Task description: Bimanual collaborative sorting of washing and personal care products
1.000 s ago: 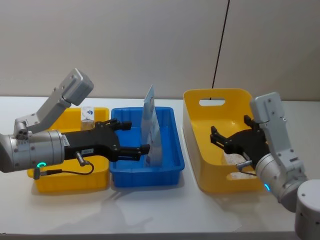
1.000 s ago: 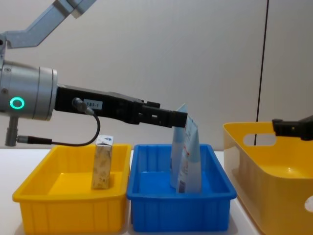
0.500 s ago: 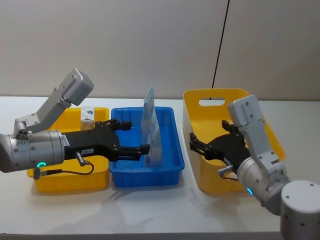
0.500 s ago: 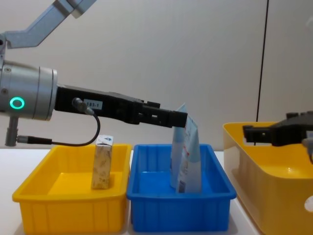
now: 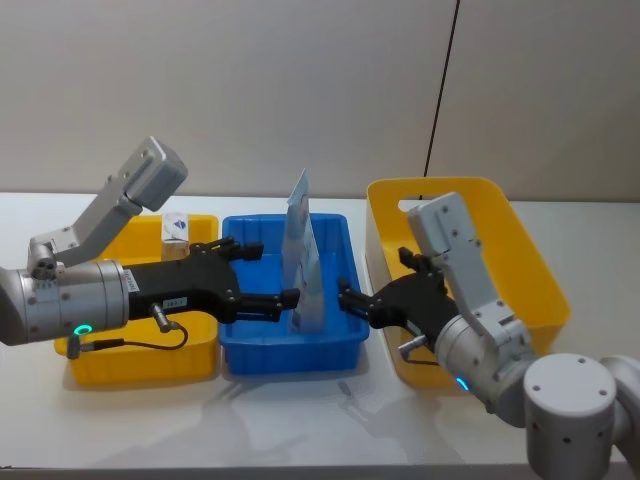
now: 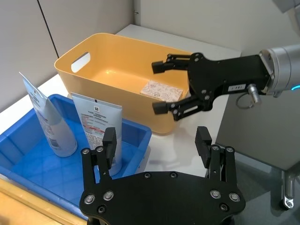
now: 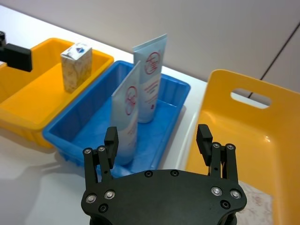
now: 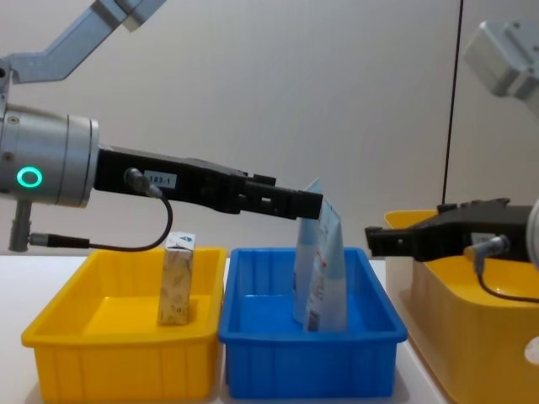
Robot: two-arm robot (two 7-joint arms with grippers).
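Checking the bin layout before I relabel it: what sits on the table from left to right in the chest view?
yellow tray with a carton standing in it → blue tray holding the pouches → yellow basket

in a row: left tray (image 5: 140, 362), middle tray (image 5: 290, 356), basket (image 5: 528, 262) at right. a carton (image 5: 176, 233) stands in the left tray, two pouches (image 5: 303, 262) in the middle (another carton (image 6: 161, 90) lies in the basket).

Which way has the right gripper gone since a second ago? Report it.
Yes. The right gripper moved toward the robot's left, from over the yellow basket to the blue tray's edge.
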